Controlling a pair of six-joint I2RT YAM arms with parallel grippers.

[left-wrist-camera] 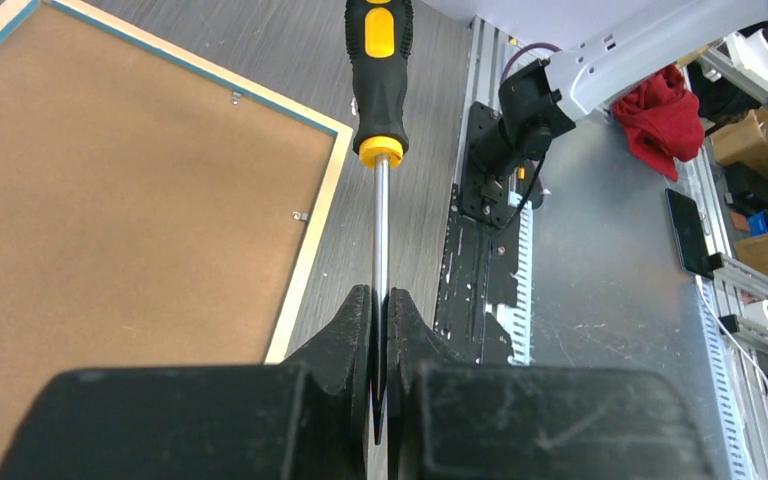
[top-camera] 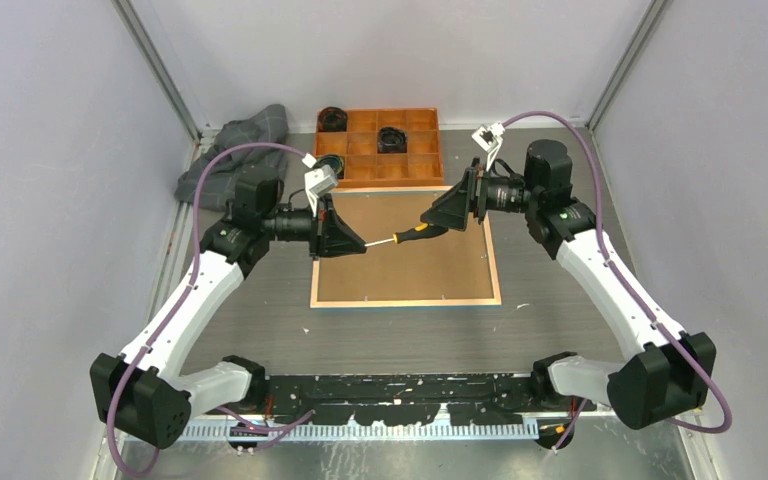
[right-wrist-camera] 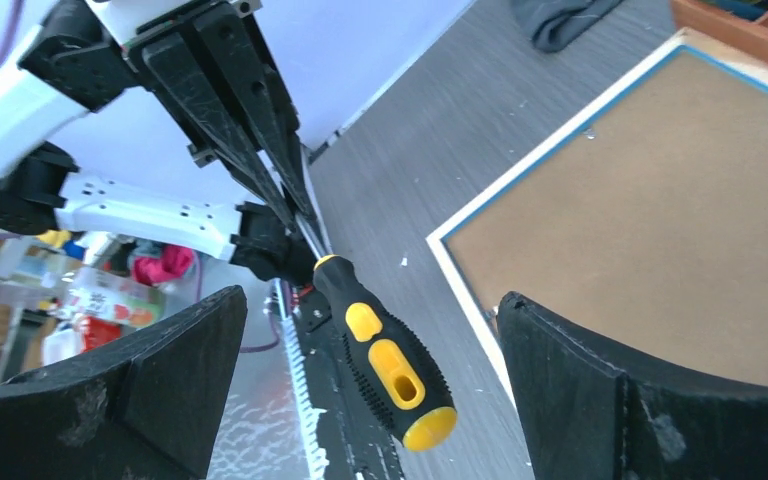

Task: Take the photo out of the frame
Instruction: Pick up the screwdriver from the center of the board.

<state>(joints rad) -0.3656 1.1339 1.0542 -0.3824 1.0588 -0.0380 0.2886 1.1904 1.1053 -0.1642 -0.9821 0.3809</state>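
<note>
Top external view: left pincer [top-camera: 362, 243] clamped on screwdriver [top-camera: 410, 233] shaft, above the frame [top-camera: 405, 302]; right pincer [right-wrist-camera: 372, 293] spread wide either side of the handle. Frame lies face down on surface [top-camera: 260, 320], backing board [top-camera: 410, 268] uppermost

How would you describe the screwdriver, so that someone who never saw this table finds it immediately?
Find the big frame lying face down in the middle, brown backing board up. Over its far half the left tool and the right tool face each other. The screwdriver spans between them: the only thing with a black-and-yellow handle and a bare steel shaft.
</note>
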